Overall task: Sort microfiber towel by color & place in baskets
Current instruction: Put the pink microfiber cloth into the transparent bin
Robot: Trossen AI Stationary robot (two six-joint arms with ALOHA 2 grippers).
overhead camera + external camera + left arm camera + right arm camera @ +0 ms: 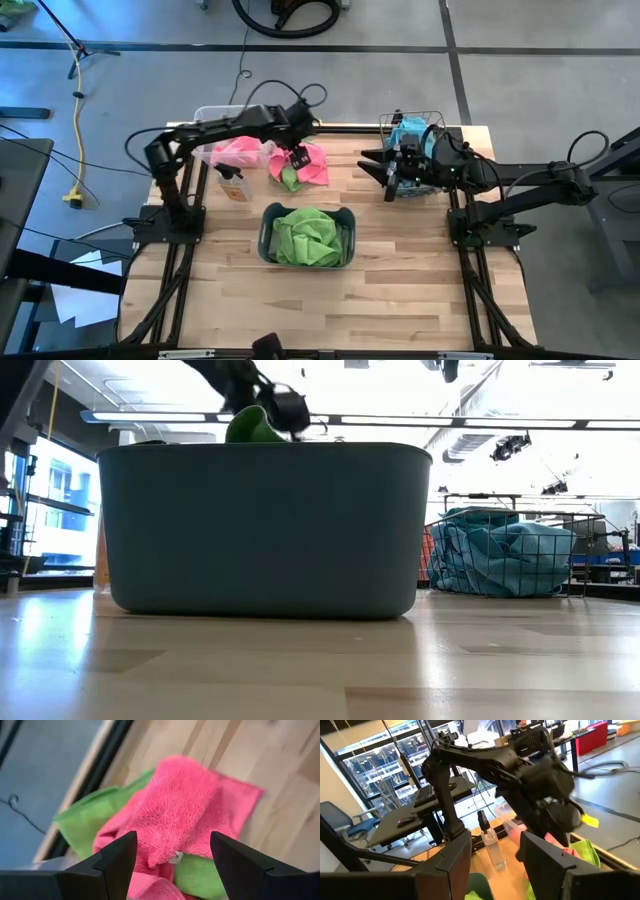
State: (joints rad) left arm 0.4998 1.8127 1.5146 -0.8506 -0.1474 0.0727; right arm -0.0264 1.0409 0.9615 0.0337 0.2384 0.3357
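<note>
Looking down from the high view, I count three baskets: clear bin upper left, grey-blue tub centre, wire basket upper right. My left gripper hovers over a mixed pile.

Left wrist: fingers spread above the pink towel; green towel tangled underneath could come along.

Right wrist: right gripper partly spread, empty.

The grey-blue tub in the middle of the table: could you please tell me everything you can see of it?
The grey-blue tub is a rectangular plastic container with rounded corners, smooth opaque walls and an open top. It stands upright near the middle of the wooden table, nearer the front than the other two baskets and apart from both. Crumpled green towels fill it, and a fold shows above its rim in the low view. No end effector touches it.
</note>
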